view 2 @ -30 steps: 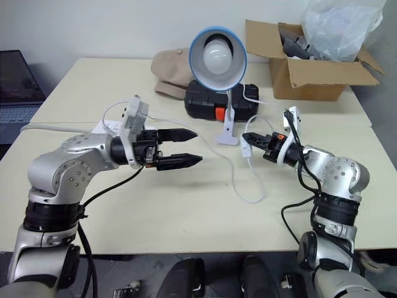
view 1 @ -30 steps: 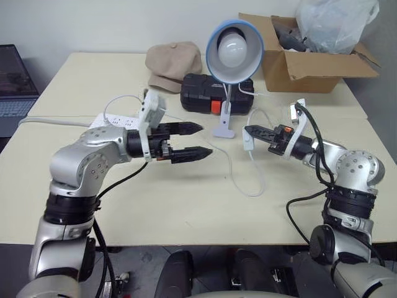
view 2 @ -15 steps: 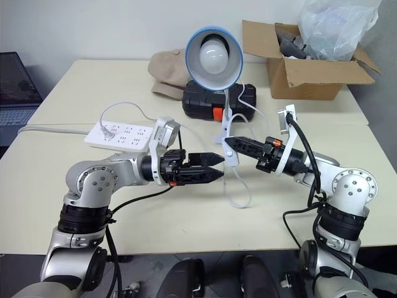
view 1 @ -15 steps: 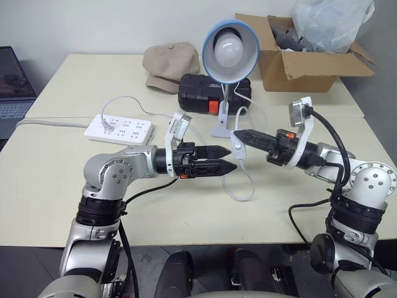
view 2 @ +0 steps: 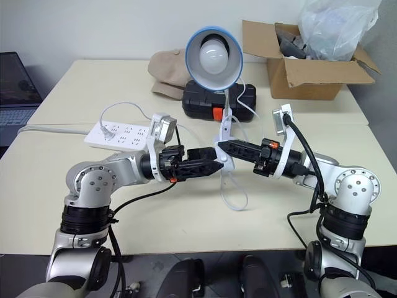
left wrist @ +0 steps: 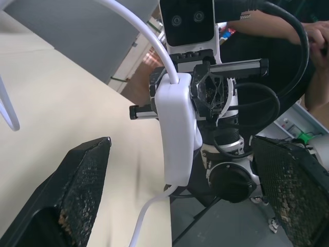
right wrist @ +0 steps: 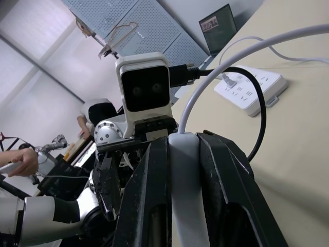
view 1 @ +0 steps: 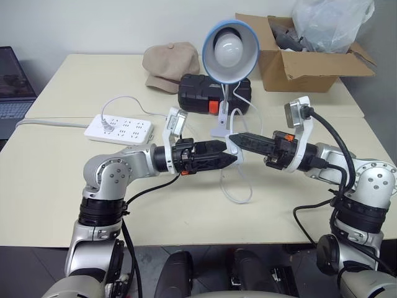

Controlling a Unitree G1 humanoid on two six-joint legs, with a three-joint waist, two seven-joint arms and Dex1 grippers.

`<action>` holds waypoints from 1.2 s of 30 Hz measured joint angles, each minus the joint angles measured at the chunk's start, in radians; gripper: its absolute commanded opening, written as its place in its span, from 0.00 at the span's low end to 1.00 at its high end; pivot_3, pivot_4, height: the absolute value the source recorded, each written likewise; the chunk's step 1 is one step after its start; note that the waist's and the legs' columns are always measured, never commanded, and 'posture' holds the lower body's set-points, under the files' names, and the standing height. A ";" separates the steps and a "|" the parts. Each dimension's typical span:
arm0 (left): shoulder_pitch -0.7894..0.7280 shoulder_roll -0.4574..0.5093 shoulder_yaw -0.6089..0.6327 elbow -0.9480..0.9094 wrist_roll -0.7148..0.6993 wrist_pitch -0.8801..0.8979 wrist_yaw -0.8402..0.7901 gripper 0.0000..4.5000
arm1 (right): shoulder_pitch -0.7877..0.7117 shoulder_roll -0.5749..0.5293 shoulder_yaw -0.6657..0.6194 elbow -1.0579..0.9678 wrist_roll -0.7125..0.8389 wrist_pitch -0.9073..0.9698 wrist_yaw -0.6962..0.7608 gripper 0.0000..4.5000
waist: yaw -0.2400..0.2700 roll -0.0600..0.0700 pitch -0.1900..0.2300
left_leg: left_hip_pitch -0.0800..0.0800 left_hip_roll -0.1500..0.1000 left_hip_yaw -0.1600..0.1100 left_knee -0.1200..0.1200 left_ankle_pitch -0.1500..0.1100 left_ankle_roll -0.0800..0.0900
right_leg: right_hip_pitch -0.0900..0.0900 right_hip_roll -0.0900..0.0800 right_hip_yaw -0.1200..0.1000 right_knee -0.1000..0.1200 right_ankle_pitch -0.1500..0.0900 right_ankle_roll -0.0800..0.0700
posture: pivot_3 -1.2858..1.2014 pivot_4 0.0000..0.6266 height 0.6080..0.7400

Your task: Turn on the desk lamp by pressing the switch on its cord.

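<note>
The switch [left wrist: 177, 135] hangs above the table [view 1: 56, 180] in front of the desk lamp [view 1: 231, 51], pinched between the clenched fingers of the right gripper [view 1: 239, 138], the cord [view 1: 239, 194] looping down from it. The left gripper [view 1: 231, 154] faces it, its spread fingers [left wrist: 82, 177] flanking the switch without touching.

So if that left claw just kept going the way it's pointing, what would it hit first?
Most likely the switch held in the right gripper: it sits between the left gripper's open fingers, straight ahead.
</note>
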 measured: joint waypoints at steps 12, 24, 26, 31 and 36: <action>-0.001 -0.030 -0.006 0.017 0.002 -0.009 -0.003 0.85 | 0.004 -0.045 0.059 0.003 0.103 -0.068 -0.057 0.09 | 0.001 0.000 0.000 | 0.000 0.000 0.000 0.000 0.000 0.000 | 0.000 0.000 0.000 0.000 0.000 0.000 | 0.52 0.24 1.00; -0.004 -0.054 -0.005 0.047 -0.001 -0.010 -0.023 0.35 | 0.024 -0.104 0.121 0.003 0.177 -0.138 -0.102 0.09 | 0.001 0.000 0.000 | 0.000 0.000 0.000 0.000 0.000 0.000 | 0.000 0.000 0.000 0.000 0.000 0.000 | 0.52 0.24 1.00; -0.004 -0.053 -0.006 0.047 0.000 -0.012 -0.036 0.26 | 0.025 -0.114 0.135 0.004 0.180 -0.154 -0.107 0.09 | 0.001 0.000 0.000 | 0.000 0.000 0.000 0.000 0.000 0.000 | 0.000 0.001 0.000 0.000 0.000 0.000 | 0.52 0.24 1.00; -0.003 -0.052 -0.015 0.046 0.004 -0.029 -0.047 0.12 | 0.025 -0.129 0.150 0.014 0.210 -0.173 -0.120 0.09 | 0.001 0.000 0.000 | 0.000 0.000 0.000 0.000 0.000 0.000 | 0.000 0.001 0.001 0.000 0.000 0.000 | 0.52 0.24 1.00; -0.002 -0.051 -0.018 0.046 0.012 -0.046 -0.060 0.12 | 0.025 -0.140 0.165 0.023 0.227 -0.191 -0.122 0.09 | 0.001 0.000 0.000 | 0.000 0.000 0.000 0.000 0.000 0.000 | 0.000 0.001 0.000 0.000 0.000 0.000 | 0.52 0.24 1.00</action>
